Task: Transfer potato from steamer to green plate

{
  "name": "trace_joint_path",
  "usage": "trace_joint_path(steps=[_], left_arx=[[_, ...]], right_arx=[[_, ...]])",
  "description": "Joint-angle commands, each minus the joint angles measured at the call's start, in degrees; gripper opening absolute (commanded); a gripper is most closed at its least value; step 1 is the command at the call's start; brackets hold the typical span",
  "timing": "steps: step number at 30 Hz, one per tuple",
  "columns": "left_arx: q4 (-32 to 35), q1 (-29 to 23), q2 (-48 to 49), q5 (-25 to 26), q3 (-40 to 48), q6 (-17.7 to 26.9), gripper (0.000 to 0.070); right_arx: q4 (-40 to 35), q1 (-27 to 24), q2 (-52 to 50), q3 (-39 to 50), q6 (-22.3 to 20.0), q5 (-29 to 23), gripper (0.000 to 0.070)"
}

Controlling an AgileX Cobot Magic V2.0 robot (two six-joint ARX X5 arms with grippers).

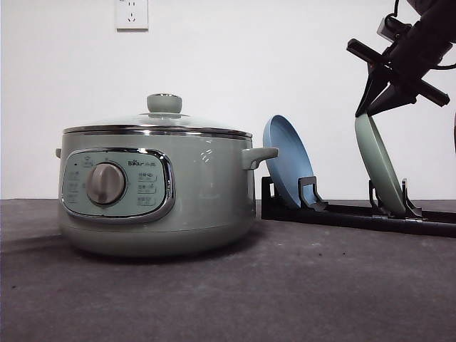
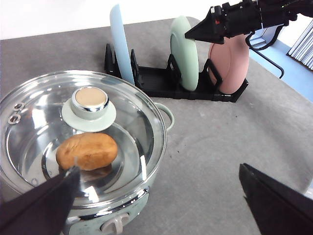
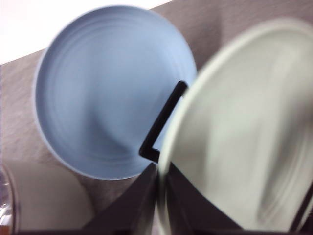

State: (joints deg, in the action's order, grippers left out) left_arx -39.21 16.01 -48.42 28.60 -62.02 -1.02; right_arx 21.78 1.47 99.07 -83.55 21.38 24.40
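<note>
A: Right claw point(image 1: 368, 108) is pinching the rim of the pale sage-green round plate point(image 1: 380, 165), which is standing in the black slotted rack point(image 2: 161, 83) beneath it. Lift straight, clearing the blue plate point(image 3: 107, 88) alongside.

B: Left claw point(image 2: 161, 198) is hanging wide; its camera is revealing the brown-orange potato point(image 2: 87, 151) under the glass lid point(image 2: 44, 127) of the sage-green steamer point(image 1: 153, 192), directly below.

Even, bright indoor light; one view blurred.

Front view sharp, white wall near blown out, soft shadow on the table point(image 1: 299, 285) beneath the steamer point(image 1: 153, 192). Left wrist view crisp; white glare streaks on the glass lid point(image 2: 132, 122). Right wrist view smeared: green plate point(image 3: 244, 132) and blue plate point(image 3: 107, 93) soft-edged, rims out of focus.
</note>
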Motion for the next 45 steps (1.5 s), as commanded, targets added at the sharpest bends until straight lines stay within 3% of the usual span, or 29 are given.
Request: trace_joint_path(steps=[1, 7, 14, 23, 30, 39, 45], left_arx=[[0.1, 0.3, -0.4, 0.4, -1.0, -0.3, 0.0672], [-1.2, 0.6, -0.3, 0.4, -1.0, -0.3, 0.0672], [-2.0, 0.6, -0.3, 0.4, -1.0, -0.3, 0.0672], [-2.0, 0.6, -0.3, 0.4, -1.0, -0.3, 0.0672], [-2.0, 0.6, -0.3, 0.4, -1.0, -0.2, 0.0672], [-2.0, 0.6, -0.3, 0.4, -1.0, -0.1, 0.0672], [-2.0, 0.6, -0.3, 0.4, -1.0, -0.1, 0.0672]], right_arx=[[-0.6, -0.1, 0.2, -1.7, 0.9, 0.9, 0.0007], [-0.2, -0.2, -4.9, -1.7, 2.7, 1.9, 0.0007], [6.0, 0.4, -14.7, -1.7, 2.2, 6.0, 0.0007], [23.7, 7.0, -28.0, -1.6, -11.2, 4.7, 0.0007], [35.2, 17.0, -35.6, -1.6, -16.1, -5.7, 0.0007], [41.7, 29.7, -41.5, 1.3, -15.9, -16.7, 0.0007], [40.4, 37.0, -43.1, 9.8, -13.2, -21.0, 0.0007]])
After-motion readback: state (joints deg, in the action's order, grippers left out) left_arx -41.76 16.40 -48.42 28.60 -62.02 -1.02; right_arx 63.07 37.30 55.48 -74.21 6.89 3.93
